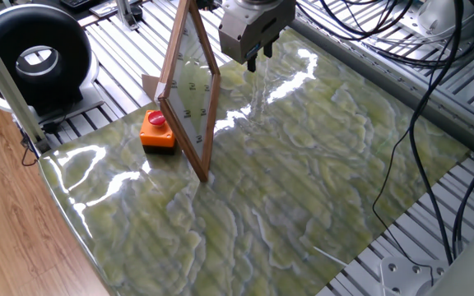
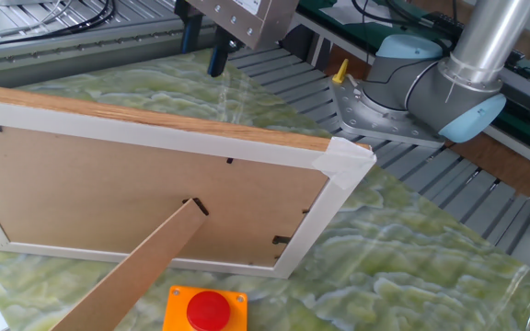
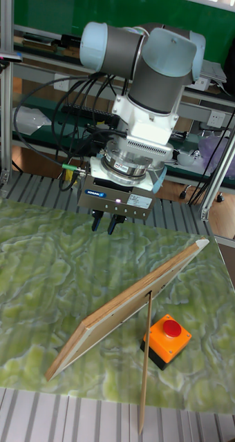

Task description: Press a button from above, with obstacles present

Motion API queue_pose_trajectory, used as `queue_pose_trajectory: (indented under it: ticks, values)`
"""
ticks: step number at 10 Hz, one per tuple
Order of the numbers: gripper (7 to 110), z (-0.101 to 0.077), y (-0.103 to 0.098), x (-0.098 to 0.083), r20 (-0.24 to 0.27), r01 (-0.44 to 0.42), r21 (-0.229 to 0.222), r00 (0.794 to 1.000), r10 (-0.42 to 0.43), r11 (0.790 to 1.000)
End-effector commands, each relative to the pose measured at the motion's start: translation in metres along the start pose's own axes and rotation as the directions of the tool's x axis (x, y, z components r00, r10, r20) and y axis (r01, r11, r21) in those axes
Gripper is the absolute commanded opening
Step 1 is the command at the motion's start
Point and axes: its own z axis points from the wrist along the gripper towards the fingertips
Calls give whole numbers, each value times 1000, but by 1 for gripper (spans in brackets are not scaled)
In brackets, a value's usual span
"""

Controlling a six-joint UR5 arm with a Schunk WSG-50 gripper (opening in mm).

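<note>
Gripper (image 3: 104, 224) hangs above the green mat (image 1: 303, 181) on the far side of the framed panel (image 1: 189, 90) — its 2 fingers show a small gap, holding nothing. The button (image 3: 171, 328) sits on its orange box (image 3: 166, 340) right behind the panel, near its prop leg.

We see a green marbled tabletop (image 1: 303, 181), a black ring-shaped device (image 1: 31, 57) off its far-left corner, and black cables (image 1: 385, 25).
</note>
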Motion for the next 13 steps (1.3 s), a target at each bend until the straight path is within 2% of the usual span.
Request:
queue_pose_trajectory:
  ticks: [1,5,7,9,11,13]
  values:
    - [7,-3,5,1,0,-5,-23,1000,5,1000]
    - [7,-21,13,5,9,-3,-50,1000,3,999]
    - [7,-29,21,6,19,-1,-85,1000,2,996]
    - [7,-34,26,7,24,4,-100,1000,-2,995]
    - [7,-41,27,13,15,-1,-101,1000,2,995]
    - [7,-42,25,13,13,-2,-95,1000,3,995]
